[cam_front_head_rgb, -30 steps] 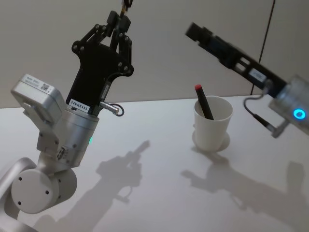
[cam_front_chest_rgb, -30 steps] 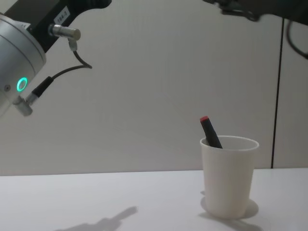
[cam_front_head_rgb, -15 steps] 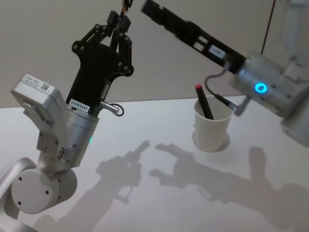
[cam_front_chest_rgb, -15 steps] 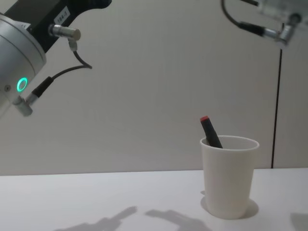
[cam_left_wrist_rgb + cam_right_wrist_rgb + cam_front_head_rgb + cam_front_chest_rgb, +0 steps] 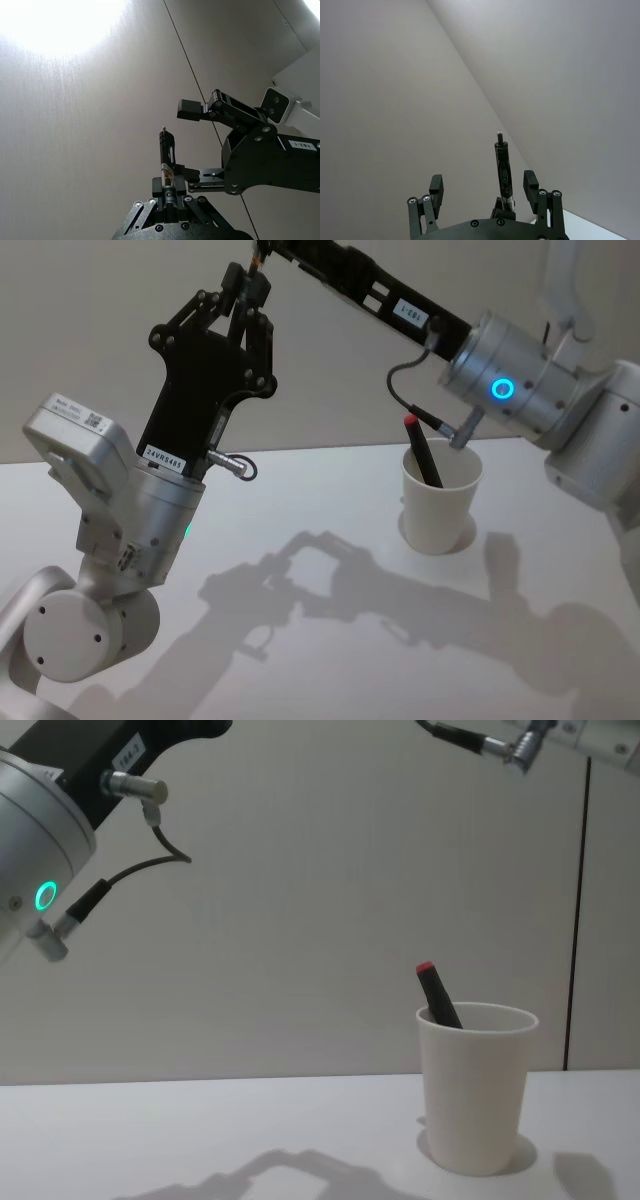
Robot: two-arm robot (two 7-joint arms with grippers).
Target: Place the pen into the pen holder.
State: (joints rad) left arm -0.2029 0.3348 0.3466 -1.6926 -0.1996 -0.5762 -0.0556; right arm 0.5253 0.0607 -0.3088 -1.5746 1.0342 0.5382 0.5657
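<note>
My left gripper (image 5: pixel 246 282) is raised high at the left and shut on a dark pen (image 5: pixel 166 165) that stands upright out of its fingertips. My right gripper (image 5: pixel 483 182) has reached across to it and is open. The pen (image 5: pixel 503 172) stands between its two fingers, touching neither and closer to one. In the left wrist view the right gripper (image 5: pixel 189 142) shows close beside the pen's upper half. The pen holder, a white paper cup (image 5: pixel 440 498), stands on the table at the right. A dark pen with a red cap (image 5: pixel 420 452) leans inside it.
The white table (image 5: pixel 330 640) carries the arms' shadows in front of the cup. A pale wall rises close behind. My right arm's silver wrist (image 5: pixel 505 380) hangs well above the cup (image 5: pixel 475 1085).
My right arm has swung left and upward from the right side, bringing its open gripper around the pen held by the left gripper. The left arm, the cup and the red-capped pen have stayed put.
</note>
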